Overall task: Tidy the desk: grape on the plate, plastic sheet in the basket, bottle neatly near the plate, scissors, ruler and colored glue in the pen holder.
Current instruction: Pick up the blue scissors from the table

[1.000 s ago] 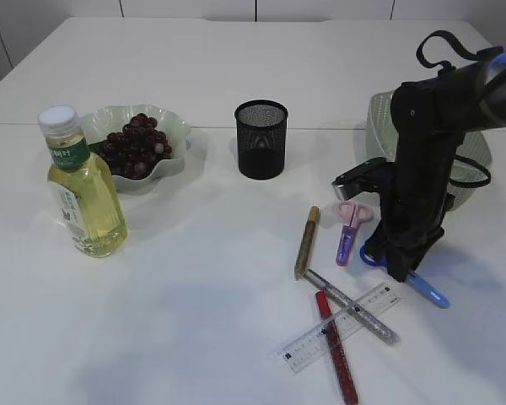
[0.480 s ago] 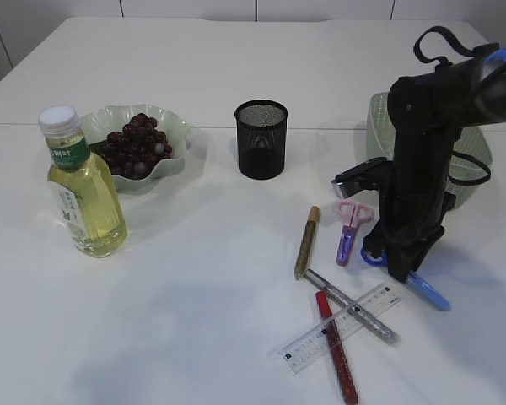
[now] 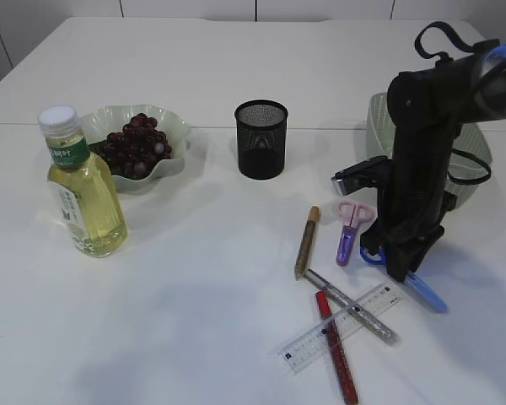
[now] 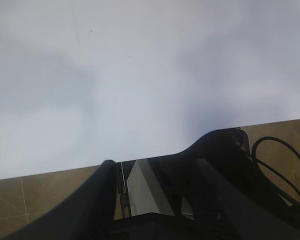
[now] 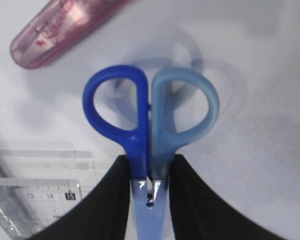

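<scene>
You had the right arm (image 3: 422, 169) standing almost upright over the right part of the white table (image 3: 202, 287), probably so that it came on the blue scissors (image 5: 150, 125) from above, between the pink scissors (image 3: 351, 226) and the ruler (image 3: 341, 329). The right gripper (image 5: 149, 180) pinched the blue scissors just below the two handle rings. Their long axis lay slanted on the table, blade toward the near right edge, rings toward the pen holder (image 3: 261, 139).
</scene>
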Controlling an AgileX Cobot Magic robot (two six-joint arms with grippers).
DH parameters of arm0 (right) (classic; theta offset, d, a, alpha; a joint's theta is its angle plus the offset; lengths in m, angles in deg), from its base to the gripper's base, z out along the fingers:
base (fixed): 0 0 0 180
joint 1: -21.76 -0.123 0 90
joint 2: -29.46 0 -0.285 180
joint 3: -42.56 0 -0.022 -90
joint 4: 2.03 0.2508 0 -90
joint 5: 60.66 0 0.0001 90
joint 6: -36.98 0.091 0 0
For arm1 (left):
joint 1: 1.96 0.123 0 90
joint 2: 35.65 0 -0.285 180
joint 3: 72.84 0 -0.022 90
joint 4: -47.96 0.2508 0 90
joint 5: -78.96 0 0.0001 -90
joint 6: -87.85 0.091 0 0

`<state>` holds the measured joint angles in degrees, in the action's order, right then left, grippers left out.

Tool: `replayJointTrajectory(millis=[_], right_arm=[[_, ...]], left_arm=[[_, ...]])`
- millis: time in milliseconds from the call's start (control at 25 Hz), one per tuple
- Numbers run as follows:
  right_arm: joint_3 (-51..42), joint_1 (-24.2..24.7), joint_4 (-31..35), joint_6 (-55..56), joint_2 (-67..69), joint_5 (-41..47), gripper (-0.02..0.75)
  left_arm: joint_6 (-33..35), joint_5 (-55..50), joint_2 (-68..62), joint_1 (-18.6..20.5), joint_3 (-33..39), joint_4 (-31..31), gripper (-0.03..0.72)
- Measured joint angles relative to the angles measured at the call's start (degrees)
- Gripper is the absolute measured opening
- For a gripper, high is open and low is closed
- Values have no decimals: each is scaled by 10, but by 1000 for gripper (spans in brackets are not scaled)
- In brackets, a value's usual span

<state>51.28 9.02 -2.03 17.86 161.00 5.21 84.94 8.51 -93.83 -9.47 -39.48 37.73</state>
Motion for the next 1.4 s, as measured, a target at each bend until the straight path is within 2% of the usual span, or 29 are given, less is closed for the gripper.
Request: replayJointTrajectory(millis=[1400], right_arm=[[0,0,9,28,0,-19,218]], left_arm=[[0,3,0,0,0,0,333]])
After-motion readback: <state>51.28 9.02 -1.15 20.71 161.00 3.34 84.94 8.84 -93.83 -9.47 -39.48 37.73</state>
